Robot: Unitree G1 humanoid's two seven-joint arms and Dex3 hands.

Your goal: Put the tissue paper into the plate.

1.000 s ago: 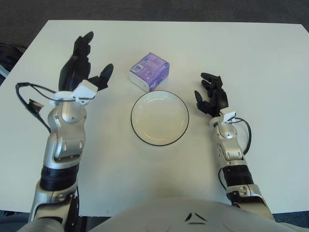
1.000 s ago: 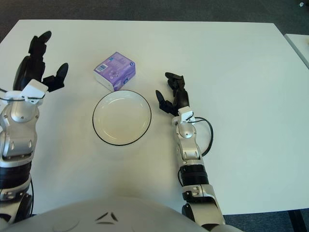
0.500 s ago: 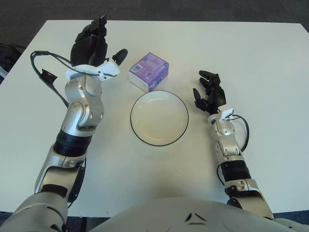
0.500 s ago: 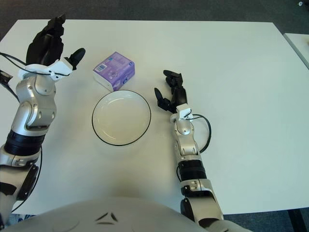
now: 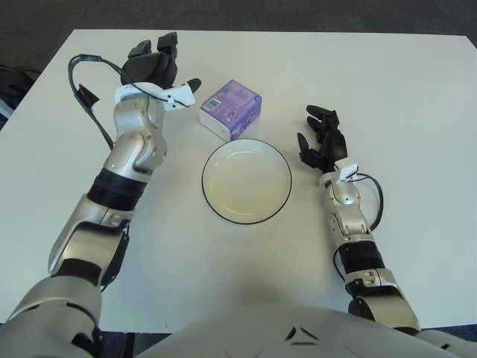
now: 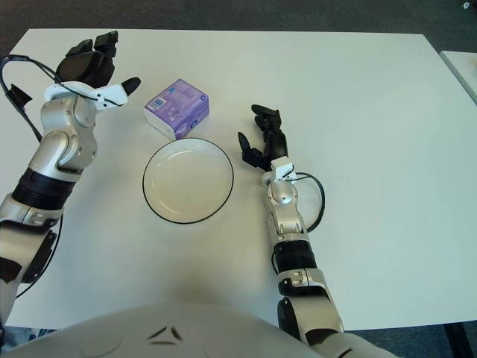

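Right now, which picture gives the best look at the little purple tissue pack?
The left eye view: the tissue pack sits nearer the middle there, behind the plate, with the left hand open beside it. The right eye view shows the same pack, unblocked, further left.

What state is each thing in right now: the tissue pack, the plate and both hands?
tissue pack: closed, lying on the table just beyond the plate, not held.
plate: upright, nothing in it.
left hand: raised to the left of the tissue pack, fingers spread, holding nothing.
right hand: idle to the right of the plate, fingers relaxed, holding nothing.
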